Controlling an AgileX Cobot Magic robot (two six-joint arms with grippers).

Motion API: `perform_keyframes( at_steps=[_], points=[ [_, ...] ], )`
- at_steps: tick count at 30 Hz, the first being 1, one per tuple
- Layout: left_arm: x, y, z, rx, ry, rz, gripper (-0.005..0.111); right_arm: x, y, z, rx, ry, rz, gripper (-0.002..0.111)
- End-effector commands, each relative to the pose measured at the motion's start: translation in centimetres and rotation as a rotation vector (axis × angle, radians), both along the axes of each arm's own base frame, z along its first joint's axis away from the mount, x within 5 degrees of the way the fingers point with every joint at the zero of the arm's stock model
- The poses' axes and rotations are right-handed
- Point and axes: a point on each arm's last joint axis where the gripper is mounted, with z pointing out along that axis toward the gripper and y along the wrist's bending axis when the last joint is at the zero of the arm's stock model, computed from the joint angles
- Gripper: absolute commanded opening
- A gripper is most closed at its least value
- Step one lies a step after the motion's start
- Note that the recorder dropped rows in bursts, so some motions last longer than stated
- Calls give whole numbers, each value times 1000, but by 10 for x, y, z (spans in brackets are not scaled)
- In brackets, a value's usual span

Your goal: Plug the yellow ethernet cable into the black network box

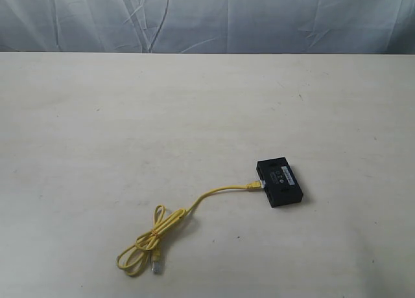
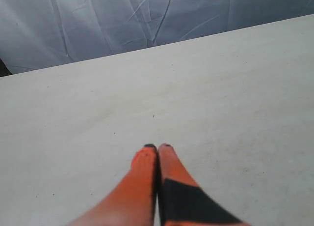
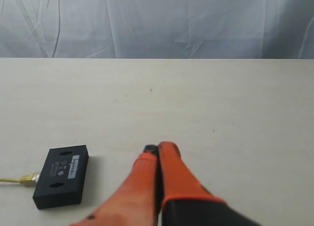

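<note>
The black network box (image 1: 279, 181) lies flat on the table, right of centre, its white label facing up. The yellow ethernet cable (image 1: 194, 204) has one plug seated in the box's left side (image 1: 257, 183). From there the cord runs left and down into a loose loop, and its other clear plug (image 1: 157, 264) lies free near the front edge. The right wrist view shows the box (image 3: 61, 176) with the plugged end (image 3: 28, 179). My right gripper (image 3: 158, 148) is shut and empty, apart from the box. Over bare table my left gripper (image 2: 158, 147) is shut, empty too. Neither arm appears in the exterior view.
The pale table (image 1: 130, 116) ends at a far edge against a wrinkled grey-blue cloth backdrop (image 1: 207, 19). Nothing else stands on the tabletop.
</note>
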Motion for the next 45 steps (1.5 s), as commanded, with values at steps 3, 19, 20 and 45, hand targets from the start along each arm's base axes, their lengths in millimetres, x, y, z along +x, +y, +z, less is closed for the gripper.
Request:
perform_keyframes(
  at_steps=[3,19,20,45],
  points=[
    [-1,1,0,-4,-5,6,0,0,-4,0,-2,-11,-68,-1],
    [-1,1,0,-4,-5,6,0,0,-4,0,2,-11,-83,-1],
    [-1,1,0,-4,-5,6,0,0,-4,0,2,-11,-83,-1],
    [-28,41,16,-216,-84,282,0,0,-4,0,3,-9,-83,-1]
  ],
)
